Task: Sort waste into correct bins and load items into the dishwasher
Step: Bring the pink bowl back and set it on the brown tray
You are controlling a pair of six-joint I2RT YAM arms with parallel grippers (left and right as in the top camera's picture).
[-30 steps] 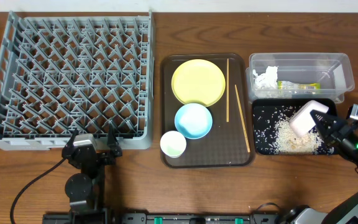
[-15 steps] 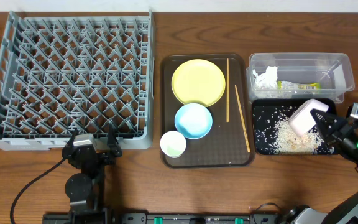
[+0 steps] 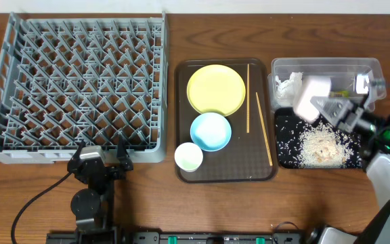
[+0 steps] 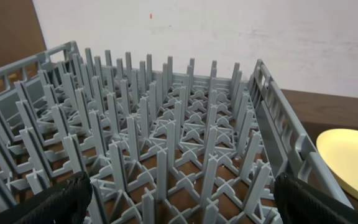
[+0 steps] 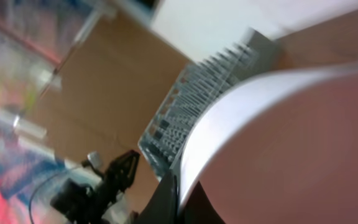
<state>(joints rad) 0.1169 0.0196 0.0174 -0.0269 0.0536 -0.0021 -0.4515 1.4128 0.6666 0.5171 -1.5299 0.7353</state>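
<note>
My right gripper [image 3: 332, 107] is shut on the rim of the white bowl [image 3: 312, 97], which hangs tilted over the near edge of the clear container [image 3: 327, 66] and the far edge of the black tray [image 3: 284, 127]. Rice scraps [image 3: 320, 146] lie piled in the black tray. White tissue [image 3: 288, 85] sits in the clear container. In the right wrist view the white bowl [image 5: 278, 137] fills the lower right of the frame, with a dark finger [image 5: 166, 199] against its rim. My left gripper [image 4: 182, 199] stands open at the front edge of the grey dish rack [image 4: 166, 143], holding nothing.
The brown tray [image 3: 181, 122] holds the yellow plate [image 3: 215, 89], the light blue bowl [image 3: 210, 131], the small white cup [image 3: 188, 156] and two chopsticks [image 3: 248, 98]. The dish rack [image 3: 80, 81] fills the left of the table.
My right gripper has carried the white bowl away from over the rice pile, up and to the left toward the clear container, and turned. The left arm has not moved.
</note>
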